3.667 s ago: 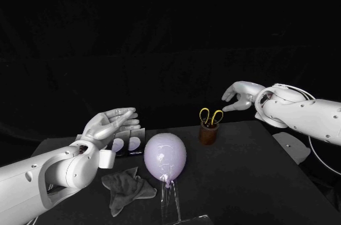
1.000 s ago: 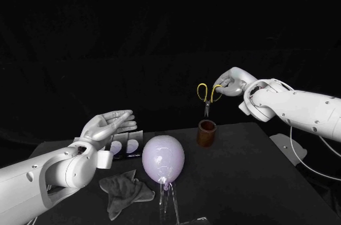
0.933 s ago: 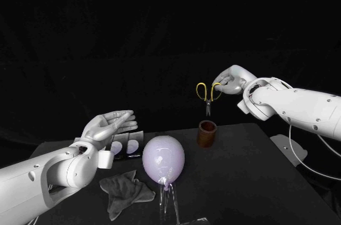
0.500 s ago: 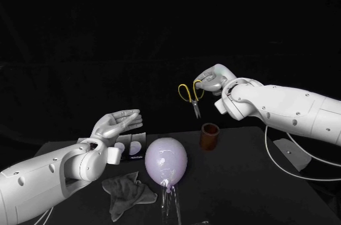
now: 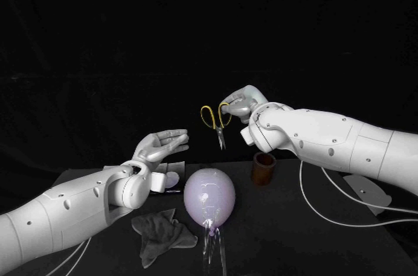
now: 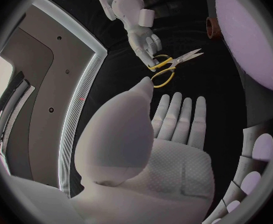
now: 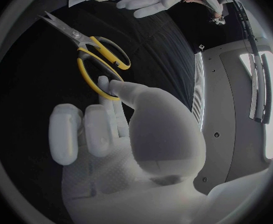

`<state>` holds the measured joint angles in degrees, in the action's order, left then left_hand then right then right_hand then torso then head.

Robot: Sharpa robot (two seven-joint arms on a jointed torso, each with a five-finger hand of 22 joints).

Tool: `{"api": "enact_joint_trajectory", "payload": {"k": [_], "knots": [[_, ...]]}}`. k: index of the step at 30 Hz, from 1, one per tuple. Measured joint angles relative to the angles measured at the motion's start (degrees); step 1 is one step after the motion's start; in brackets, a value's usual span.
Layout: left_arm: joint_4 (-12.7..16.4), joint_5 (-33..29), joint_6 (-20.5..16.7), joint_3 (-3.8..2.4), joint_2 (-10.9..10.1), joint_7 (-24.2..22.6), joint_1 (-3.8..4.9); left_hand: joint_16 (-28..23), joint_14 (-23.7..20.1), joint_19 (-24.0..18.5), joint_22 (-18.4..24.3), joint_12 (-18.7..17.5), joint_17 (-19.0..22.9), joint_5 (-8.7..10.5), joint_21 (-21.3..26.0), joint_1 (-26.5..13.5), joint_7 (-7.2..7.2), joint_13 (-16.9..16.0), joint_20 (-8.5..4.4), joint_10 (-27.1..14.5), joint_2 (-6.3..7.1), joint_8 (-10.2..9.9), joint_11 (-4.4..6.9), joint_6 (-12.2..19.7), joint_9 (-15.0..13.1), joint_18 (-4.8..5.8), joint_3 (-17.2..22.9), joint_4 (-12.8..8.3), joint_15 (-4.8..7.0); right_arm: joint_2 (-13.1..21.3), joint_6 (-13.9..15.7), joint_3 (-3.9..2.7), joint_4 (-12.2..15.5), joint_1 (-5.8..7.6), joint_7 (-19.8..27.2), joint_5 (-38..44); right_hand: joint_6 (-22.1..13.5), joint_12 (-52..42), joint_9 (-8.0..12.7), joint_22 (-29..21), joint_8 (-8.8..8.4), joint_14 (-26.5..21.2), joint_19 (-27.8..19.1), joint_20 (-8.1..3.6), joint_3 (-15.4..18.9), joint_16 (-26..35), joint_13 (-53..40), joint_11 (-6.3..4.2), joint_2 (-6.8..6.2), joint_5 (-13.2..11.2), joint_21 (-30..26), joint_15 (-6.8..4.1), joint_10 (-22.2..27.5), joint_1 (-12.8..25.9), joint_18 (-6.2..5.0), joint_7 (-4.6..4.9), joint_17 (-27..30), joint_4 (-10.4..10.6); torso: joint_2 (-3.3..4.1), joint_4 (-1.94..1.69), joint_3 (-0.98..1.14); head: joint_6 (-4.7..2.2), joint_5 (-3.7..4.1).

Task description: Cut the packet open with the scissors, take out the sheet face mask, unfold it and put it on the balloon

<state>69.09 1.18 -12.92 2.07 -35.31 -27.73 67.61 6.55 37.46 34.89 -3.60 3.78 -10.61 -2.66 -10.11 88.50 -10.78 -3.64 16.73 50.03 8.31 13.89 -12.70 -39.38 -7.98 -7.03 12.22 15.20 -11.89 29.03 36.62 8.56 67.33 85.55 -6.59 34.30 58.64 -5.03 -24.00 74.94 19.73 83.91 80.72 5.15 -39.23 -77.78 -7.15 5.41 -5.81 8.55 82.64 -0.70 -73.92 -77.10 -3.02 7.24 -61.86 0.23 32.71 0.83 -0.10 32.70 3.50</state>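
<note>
My right hand (image 5: 238, 103) pinches the yellow-handled scissors (image 5: 213, 122) by a handle loop, and they hang blades down in the air above the table. The right wrist view shows the scissors (image 7: 91, 51) hooked on the fingers of the right hand (image 7: 124, 134). My left hand (image 5: 162, 145) is raised palm up with fingers apart and nothing in it, a little left of and below the scissors (image 6: 168, 68). The pale lilac balloon (image 5: 209, 195) lies on the table between the arms. White mask packets (image 5: 171, 177) lie behind the left forearm, partly hidden.
A brown cylindrical holder (image 5: 263, 168) stands just right of the balloon, under my right forearm. A crumpled grey cloth (image 5: 163, 234) lies at the front left of the black table (image 5: 296, 227).
My right hand took the scissors out of the brown holder, lifted them and carried them left toward the left hand. The left hand lowered a little and moved right.
</note>
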Motion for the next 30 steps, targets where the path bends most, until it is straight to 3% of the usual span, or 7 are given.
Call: {"api": "enact_joint_trajectory", "payload": {"k": [4, 7, 12, 23, 27, 30], "knots": [[-3.16, 0.18, 0.66, 0.0, 2.59, 0.59, 0.03, -0.82, -1.27, -2.32, 0.22, -0.28, 0.54, 0.0, 1.07, 0.0, 0.59, 0.2, -0.05, -4.6, 0.0, -2.05, 0.09, 4.61, 0.86, 0.0, -1.69, 0.25, -0.2, -1.88, 0.59, -0.02, -0.71, -0.3, 0.06, -0.86, 0.0, 0.0, -0.04, -0.02, 0.0, 0.0, 0.0, 0.0, -0.01, 0.0, -0.05, -0.1, -0.08, 0.0, 0.0, 0.0, -0.1, 0.07, 0.0, 0.0, 0.12, 0.0, 0.01, 0.01, -0.01, -0.1, -0.48], [-5.1, 0.23, 1.37, 0.0, 4.26, 1.3, 0.03, -1.65, -3.23, -4.89, 0.47, -0.31, 1.21, 0.0, 2.09, 0.0, 1.34, 0.43, -0.13, -10.28, 0.0, -4.42, -0.4, 10.32, 1.95, -0.01, -3.56, 0.54, -0.45, -3.01, 0.95, -0.03, -1.17, -0.5, 0.18, -1.32, 0.0, 0.01, -0.07, -0.04, 0.0, 0.0, 0.0, 0.0, -0.01, 0.22, -0.05, -0.11, -0.07, 0.0, 0.0, 0.0, -0.11, 0.24, 0.01, 0.0, 0.2, 0.0, 0.01, 0.04, -0.01, -0.15, -0.88], [-7.34, 0.25, 2.37, 0.0, 6.31, 2.62, 0.03, -2.42, -5.14, -8.04, 0.7, -0.64, 1.9, 0.0, 3.31, 0.0, 1.77, 0.59, -0.08, -14.57, 0.0, -5.71, -0.95, 13.74, 2.54, 0.0, -6.14, 0.95, -0.84, -4.17, 1.41, -0.08, -1.82, -0.68, 0.45, -1.85, -0.01, 0.1, -0.21, -0.03, 0.11, 0.02, 0.0, 0.0, -0.23, 0.22, -0.06, -0.19, 0.01, -0.02, -0.01, -0.02, -0.18, 0.47, 0.01, 0.0, 0.23, -0.22, 0.05, 0.07, 0.0, -0.16, -1.53], [-10.25, 0.1, 2.98, -0.05, 8.74, 6.1, 0.03, -2.57, -5.12, -8.28, 0.7, -0.64, 2.04, 0.0, 3.53, 1.04, 1.88, 0.58, -0.15, -15.16, -1.04, -5.96, -2.24, 14.84, 2.6, -0.01, -8.84, 1.23, -1.43, -5.48, 2.21, -0.22, -1.62, -0.95, 1.73, -2.7, -0.39, 0.23, -0.52, 0.0, 0.2, 0.15, -0.01, 0.0, -0.23, 0.23, -0.17, -0.2, -0.12, -0.05, -0.06, -0.14, -0.18, 0.61, 0.02, -0.01, 0.22, -0.23, 0.03, 0.18, 0.12, 0.02, -2.4], [-11.09, -0.1, 3.04, -0.06, 9.36, 7.04, 0.04, -2.57, -5.06, -8.28, 0.69, -0.64, 1.98, 0.0, 3.53, 1.08, 1.87, 0.52, -0.15, -14.59, -1.08, -5.96, -1.98, 14.38, 2.45, 0.0, -9.01, 1.23, -1.45, -5.74, 2.41, -0.28, -1.37, -0.98, 2.19, -2.93, -0.39, 0.23, -0.54, 0.01, 0.43, 0.14, -0.01, 0.0, -0.47, 0.23, -0.17, -0.05, -0.11, -0.06, -0.1, -0.14, -0.34, 0.6, 0.03, -0.01, 0.21, -0.47, 0.03, 0.18, 0.12, -0.03, -2.48], [-11.4, -0.43, 3.2, -0.06, 9.76, 7.55, 0.04, -2.57, -3.66, -8.21, 0.66, -0.42, 1.8, 0.0, 3.53, 2.03, 1.79, 0.35, -0.16, -12.42, -2.1, -5.25, -1.79, 12.6, 1.97, 0.0, -9.46, 1.1, -1.14, -5.97, 2.49, -0.29, -1.23, -1.01, 2.4, -3.02, -0.39, 0.23, -0.6, 0.02, 0.44, 0.13, -0.01, 0.0, -0.47, 0.23, -0.16, -0.05, -0.11, 0.11, -0.11, -0.13, -0.35, 0.6, 0.03, -0.01, 0.21, -0.47, 0.03, 0.2, 0.11, -0.03, -2.49]]}}
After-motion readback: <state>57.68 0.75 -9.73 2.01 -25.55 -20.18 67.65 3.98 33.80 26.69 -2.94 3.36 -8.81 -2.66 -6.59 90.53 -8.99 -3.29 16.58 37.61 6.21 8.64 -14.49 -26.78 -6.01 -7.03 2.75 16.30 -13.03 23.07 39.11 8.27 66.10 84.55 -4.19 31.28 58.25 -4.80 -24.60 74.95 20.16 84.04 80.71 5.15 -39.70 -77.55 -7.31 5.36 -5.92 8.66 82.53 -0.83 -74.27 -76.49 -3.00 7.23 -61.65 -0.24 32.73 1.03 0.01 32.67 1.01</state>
